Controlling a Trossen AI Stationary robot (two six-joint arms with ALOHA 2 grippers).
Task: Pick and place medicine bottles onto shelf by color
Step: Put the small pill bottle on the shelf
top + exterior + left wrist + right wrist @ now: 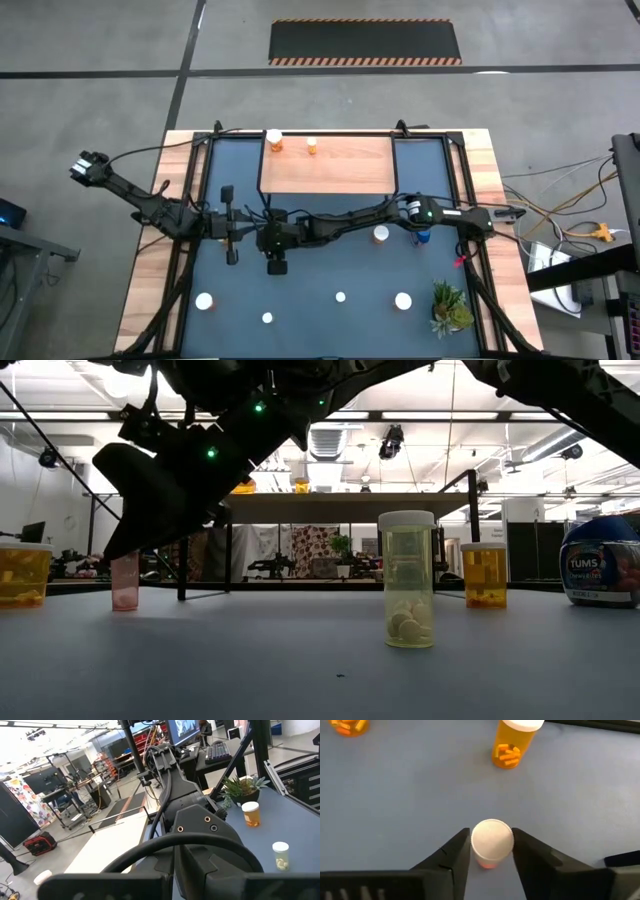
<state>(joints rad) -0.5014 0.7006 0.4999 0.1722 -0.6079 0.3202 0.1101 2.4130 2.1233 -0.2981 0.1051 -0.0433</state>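
1. The right gripper [491, 834] is down at the left-centre of the high view, low over the blue mat [330, 265], below the shelf [330, 170].
2. Its 2 fingers [454, 855] are narrow, pressed against either side of the white cap of a small pink bottle [491, 842], which stands upright on the mat.
3. The left gripper [231, 252] is closed with nothing in it, just left of the right gripper in the high view.
4. 2 orange bottles [274, 138] stand at the shelf's upper left edge.
5. An orange bottle [381, 234] and a blue bottle [424, 237] stand at centre right of the mat.
6. 4 white-capped bottles [341, 296] are spread along the lower part of the mat.
7. A green plant [450, 308] sits at the lower right corner.
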